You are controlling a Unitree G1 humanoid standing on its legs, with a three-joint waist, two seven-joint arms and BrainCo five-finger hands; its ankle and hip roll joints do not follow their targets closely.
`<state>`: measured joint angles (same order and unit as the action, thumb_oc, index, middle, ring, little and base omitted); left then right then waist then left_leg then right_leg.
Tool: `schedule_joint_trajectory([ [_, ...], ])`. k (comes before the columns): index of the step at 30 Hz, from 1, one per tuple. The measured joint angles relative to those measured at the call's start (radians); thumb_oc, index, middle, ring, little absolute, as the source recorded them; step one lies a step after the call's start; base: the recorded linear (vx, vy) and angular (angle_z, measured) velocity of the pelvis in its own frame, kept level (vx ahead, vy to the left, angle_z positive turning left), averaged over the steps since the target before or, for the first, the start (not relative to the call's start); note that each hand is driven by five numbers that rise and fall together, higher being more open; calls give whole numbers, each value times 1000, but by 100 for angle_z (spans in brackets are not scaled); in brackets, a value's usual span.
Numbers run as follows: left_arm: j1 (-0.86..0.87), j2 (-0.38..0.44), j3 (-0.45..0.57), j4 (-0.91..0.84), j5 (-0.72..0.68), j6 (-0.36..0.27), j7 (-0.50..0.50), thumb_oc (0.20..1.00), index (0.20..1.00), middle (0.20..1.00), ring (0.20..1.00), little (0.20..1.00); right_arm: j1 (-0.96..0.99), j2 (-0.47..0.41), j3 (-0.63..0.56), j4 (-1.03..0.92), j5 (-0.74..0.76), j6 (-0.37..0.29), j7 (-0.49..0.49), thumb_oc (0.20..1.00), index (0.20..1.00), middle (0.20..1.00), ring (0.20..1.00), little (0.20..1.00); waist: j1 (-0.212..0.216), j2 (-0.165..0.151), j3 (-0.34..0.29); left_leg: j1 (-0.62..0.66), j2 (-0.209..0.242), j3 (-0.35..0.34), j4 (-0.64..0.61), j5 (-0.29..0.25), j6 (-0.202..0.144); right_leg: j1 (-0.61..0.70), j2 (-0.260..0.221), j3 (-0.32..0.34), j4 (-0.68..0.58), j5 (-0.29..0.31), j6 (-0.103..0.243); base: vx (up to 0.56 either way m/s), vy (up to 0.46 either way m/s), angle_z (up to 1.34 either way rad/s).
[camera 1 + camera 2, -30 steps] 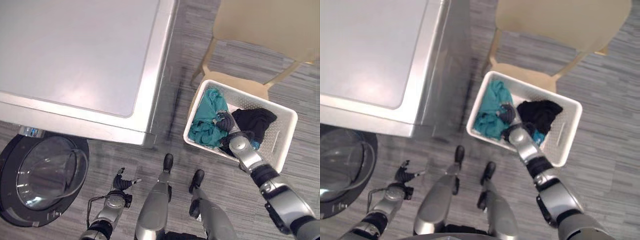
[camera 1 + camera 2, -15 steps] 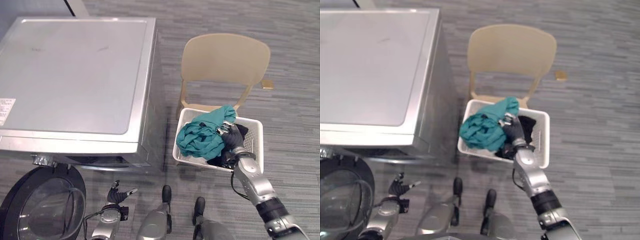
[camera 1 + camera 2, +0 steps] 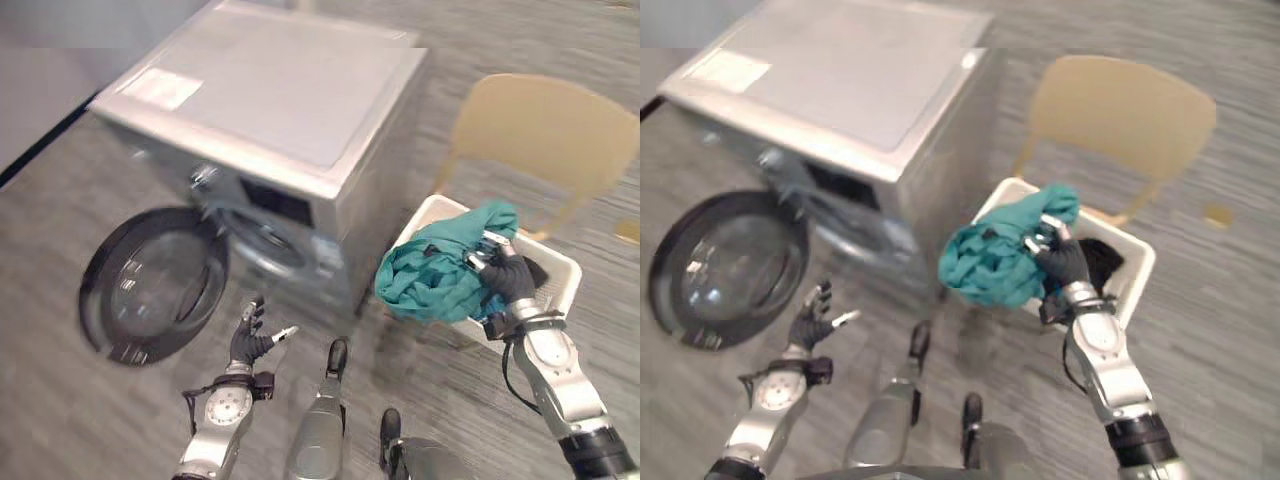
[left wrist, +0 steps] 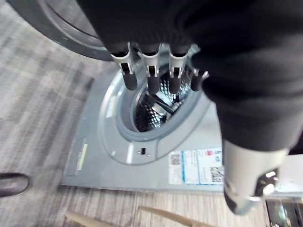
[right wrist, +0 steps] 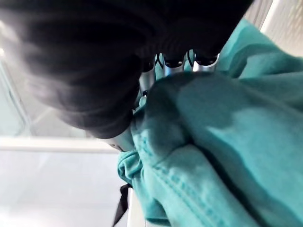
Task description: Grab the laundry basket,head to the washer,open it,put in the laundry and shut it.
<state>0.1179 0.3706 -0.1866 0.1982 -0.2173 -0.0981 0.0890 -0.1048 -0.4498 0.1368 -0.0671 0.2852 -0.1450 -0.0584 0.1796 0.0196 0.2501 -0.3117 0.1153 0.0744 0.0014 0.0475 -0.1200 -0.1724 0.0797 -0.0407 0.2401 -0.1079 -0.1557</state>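
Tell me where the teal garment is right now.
In the eye views the teal garment hangs bunched in the right hand, above the white basket, right of the open washer.

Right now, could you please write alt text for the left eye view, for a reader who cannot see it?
The right hand lifts a teal garment above a white laundry basket on a tan chair. The silver washer stands with its round door open; the left hand hangs open near it.

A laundry corner of a home-like room: a silver front-loading washing machine (image 3: 290, 110) stands with its round door (image 3: 155, 285) swung open and steel drum (image 4: 158, 106) showing, on grey wood-look plank flooring (image 3: 1230, 300), beside a beige plastic chair (image 3: 1125, 115) and a white laundry basket (image 3: 560, 270)
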Motion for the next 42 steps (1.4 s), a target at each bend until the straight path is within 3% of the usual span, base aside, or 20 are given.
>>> schedule_joint_trajectory([
  [1,2,24,-3,-49,-2,-6,-17,1000,1000,1000,1000,1000,-4,-2,22,-17,0,-2,14,200,200,200,200,200,-16,-21,2,54,-11,59,81,-14,-3,11,-38,-30,-36,24,8,-163,-85,132],
  [2,-6,26,-2,-72,-2,-29,-23,1000,1000,1000,1000,1000,-6,-2,31,-25,0,-5,21,200,200,200,200,200,-45,-29,3,103,-17,47,107,-32,1,31,-51,-53,-88,51,47,-110,-55,121],
  [4,-28,50,-9,-167,7,-47,-51,1000,1000,1000,1000,1000,-47,-10,50,-39,3,-5,52,200,200,200,200,200,-69,-32,4,243,-18,39,140,-108,-8,41,-61,-78,-162,115,85,-54,-3,64],
  [7,-155,67,-78,-203,89,-63,-62,1000,1000,1000,1000,1000,-64,-25,73,-59,49,-3,94,200,200,200,200,200,-147,-26,-6,364,-21,62,49,-130,-7,73,-48,-147,-239,155,135,42,51,93],
  [9,-214,62,-117,-209,115,-83,-69,1000,1000,1000,1000,1000,-74,-28,75,-81,53,-5,109,200,200,200,200,200,-155,-31,-7,374,-35,58,-1,-118,26,58,-37,-148,-266,182,166,109,71,46],
  [11,-304,74,-207,-228,179,-92,-54,1000,1000,1000,1000,1000,-137,-5,165,-85,127,3,134,200,200,200,200,200,-145,-37,-12,415,-54,58,-80,-74,82,33,-14,-188,-285,174,164,84,120,-10],
  [13,-320,69,-242,-229,201,-87,-43,1000,1000,1000,1000,1000,-157,25,225,-87,163,3,144,200,200,200,200,200,-145,-39,-18,412,-61,73,-77,-71,91,43,-27,-213,-294,160,166,26,85,-26],
  [15,-351,52,-272,-230,219,-87,-41,1000,1000,1000,1000,1000,-187,34,285,-82,189,3,159,200,200,200,200,200,-140,-10,-26,405,-33,103,-82,-58,111,-47,-53,-230,-43,98,122,11,104,0],
  [16,-406,73,-325,-211,243,-87,-26,1000,1000,1000,1000,1000,-187,51,318,-80,213,5,154,200,200,200,200,200,-143,-55,-62,404,-61,101,-65,-58,104,-59,-146,-205,129,15,161,18,85,28],
  [17,-416,76,-327,-189,254,-89,-17,1000,1000,1000,1000,1000,-192,68,330,-79,226,10,156,200,200,200,200,200,-141,-63,-79,404,-68,98,-63,-60,98,-38,-130,-178,80,2,120,30,84,19],
  [18,-434,66,-337,-153,278,-88,0,1000,1000,1000,1000,1000,-195,78,345,-80,238,16,146,200,200,200,200,200,-141,-48,-90,403,-52,92,-63,-47,88,-5,-107,-177,14,38,126,24,35,-19],
  [19,-463,62,-347,-115,282,-87,3,514,514,514,514,514,-203,77,360,-79,244,22,142,200,200,200,200,200,-139,-42,-93,404,-42,94,-64,-46,87,19,-91,-176,-39,68,116,32,61,-34],
  [20,-485,63,-352,-92,312,-87,11,200,200,200,200,200,-211,68,364,-79,245,27,130,200,200,200,200,200,-145,-41,-97,403,-31,105,-63,-43,82,46,-69,-169,-107,117,116,24,49,-31],
  [25,-462,23,-351,-69,318,-87,57,200,200,200,200,200,-209,65,383,-77,285,33,117,200,200,200,200,200,-148,-41,-100,419,-33,105,-57,-43,82,114,-56,-150,-226,180,123,40,27,-12],
  [26,-439,24,-337,-84,317,-86,63,200,200,200,200,200,-205,67,388,-77,285,33,119,410,410,410,410,410,-148,-40,-108,422,-36,105,-61,-43,82,124,-55,-145,-245,183,124,24,14,-5],
  [27,-411,23,-318,-104,317,-86,65,200,200,200,200,200,-201,67,393,-77,285,33,126,909,909,909,909,909,-148,-40,-112,426,-37,106,-64,-43,82,128,-55,-142,-254,189,126,34,17,-6],
  [28,-391,23,-308,-115,317,-85,68,200,200,200,200,200,-194,68,393,-77,285,33,129,1000,1000,1000,1000,1000,-148,-41,-118,427,-38,106,-67,-43,82,132,-55,-142,-262,192,128,32,16,-3],
  [35,-244,22,-217,-148,298,-54,77,200,200,200,200,200,-87,64,371,-74,238,33,143,1000,1000,1000,1000,1000,-149,-44,-144,439,-48,106,-81,-43,82,163,-66,-139,-318,222,152,12,7,1],
  [40,-162,24,-130,-152,258,-53,87,200,200,200,200,200,9,-5,266,-79,91,34,127,1000,1000,1000,1000,1000,-149,-44,-148,439,-60,107,-81,-43,83,163,-79,-139,-319,228,160,0,0,0],
  [42,-108,19,-62,-152,252,-56,87,200,200,200,200,200,83,-24,150,-110,-22,31,117,1000,1000,1000,1000,1000,-150,-44,-149,439,-63,107,-81,-44,84,163,-82,-137,-319,228,161,0,0,0],
])
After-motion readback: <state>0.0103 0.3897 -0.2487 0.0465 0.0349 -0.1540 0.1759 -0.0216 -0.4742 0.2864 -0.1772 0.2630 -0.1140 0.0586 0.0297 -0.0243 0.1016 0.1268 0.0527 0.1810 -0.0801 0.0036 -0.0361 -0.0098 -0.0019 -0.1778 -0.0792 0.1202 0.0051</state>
